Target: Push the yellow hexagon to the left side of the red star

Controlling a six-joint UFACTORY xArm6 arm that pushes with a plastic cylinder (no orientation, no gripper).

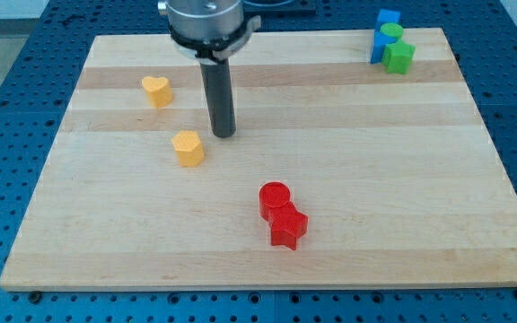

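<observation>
Camera view: dark straight rod descends from grey mount at view's top; my tip [223, 134] rests on pale wooden bench [375, 179]. No hand fitted, so nothing grasped. Yellow hexagon block [188, 148] sits just beside tip, toward view's lower left, apparently not touching. Yellow heart-shaped block [157, 91] lies farther up-left. Red star block [287, 226] lies well toward view's lower right, touching red cylinder block [275, 198] above it. Blue block [387, 19], green cylinder [389, 36], green star-like block [399, 56] cluster at top right corner.
</observation>
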